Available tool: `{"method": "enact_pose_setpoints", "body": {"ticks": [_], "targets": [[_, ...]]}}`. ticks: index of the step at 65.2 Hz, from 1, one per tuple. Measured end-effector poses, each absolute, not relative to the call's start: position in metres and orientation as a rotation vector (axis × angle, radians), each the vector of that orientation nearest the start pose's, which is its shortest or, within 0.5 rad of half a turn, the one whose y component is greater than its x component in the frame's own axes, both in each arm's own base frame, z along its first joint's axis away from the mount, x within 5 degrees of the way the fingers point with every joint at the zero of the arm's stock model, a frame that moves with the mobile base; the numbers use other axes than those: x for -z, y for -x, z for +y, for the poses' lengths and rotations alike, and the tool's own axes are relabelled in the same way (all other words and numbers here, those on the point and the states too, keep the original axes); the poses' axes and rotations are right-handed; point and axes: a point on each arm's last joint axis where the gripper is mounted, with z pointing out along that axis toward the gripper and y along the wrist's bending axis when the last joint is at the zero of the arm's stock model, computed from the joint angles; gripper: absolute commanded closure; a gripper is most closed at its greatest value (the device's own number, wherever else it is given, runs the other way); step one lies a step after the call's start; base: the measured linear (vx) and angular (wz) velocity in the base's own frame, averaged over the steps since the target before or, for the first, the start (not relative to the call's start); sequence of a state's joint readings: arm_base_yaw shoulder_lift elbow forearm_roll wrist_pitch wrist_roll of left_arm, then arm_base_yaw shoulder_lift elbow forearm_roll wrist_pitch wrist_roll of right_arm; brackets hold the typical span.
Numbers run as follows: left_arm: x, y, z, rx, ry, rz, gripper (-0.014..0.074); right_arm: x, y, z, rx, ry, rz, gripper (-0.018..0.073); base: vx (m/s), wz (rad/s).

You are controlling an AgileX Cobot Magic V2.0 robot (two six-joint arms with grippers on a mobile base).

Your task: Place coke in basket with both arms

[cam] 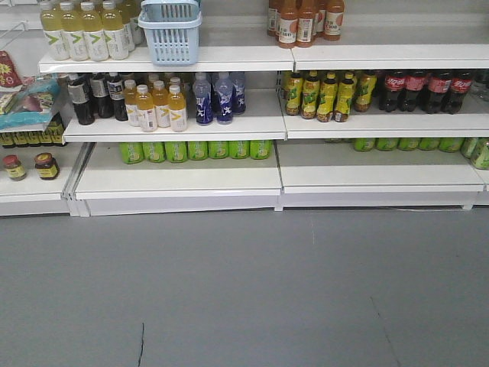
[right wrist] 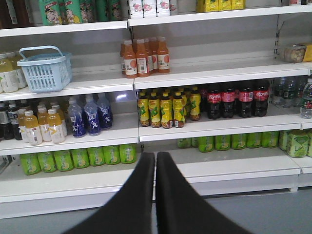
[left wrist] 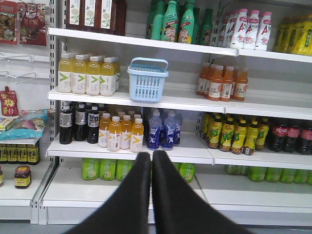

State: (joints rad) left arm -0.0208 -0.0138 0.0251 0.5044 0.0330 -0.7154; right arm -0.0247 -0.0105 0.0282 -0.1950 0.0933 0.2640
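Observation:
Several coke bottles [cam: 426, 90] with red caps and red labels stand in a row on the middle shelf at the right. They also show in the right wrist view [right wrist: 238, 100] and at the right edge of the left wrist view [left wrist: 292, 138]. The pale blue basket [cam: 170, 30] stands on the shelf above, to the left; it shows too in the left wrist view [left wrist: 147, 79] and the right wrist view [right wrist: 45, 69]. My left gripper [left wrist: 151, 155] and right gripper [right wrist: 155, 156] are shut and empty, held back from the shelves. Neither arm shows in the front view.
White shelves [cam: 229, 176] hold yellow drinks [cam: 84, 30], orange juice bottles [cam: 157, 105], dark bottles with black-and-white labels [cam: 95, 95], blue bottles [cam: 218, 95], yellow-green tea bottles [cam: 325, 93] and green bottles [cam: 195, 150]. Grey floor [cam: 244, 290] lies in front.

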Motion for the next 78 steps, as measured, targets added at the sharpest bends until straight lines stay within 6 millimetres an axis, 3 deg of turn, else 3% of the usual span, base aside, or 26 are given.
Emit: {"method": "enact_pose_setpoints", "body": {"ticks": [78], "targets": [[-0.2028,-0.0564,0.0003,0.173,0.158,1.518,0.0602,-0.1959,-0.0567,-0.0031,-0.021,-0.089,1.590,0.0564,0.01,0.01]]}}
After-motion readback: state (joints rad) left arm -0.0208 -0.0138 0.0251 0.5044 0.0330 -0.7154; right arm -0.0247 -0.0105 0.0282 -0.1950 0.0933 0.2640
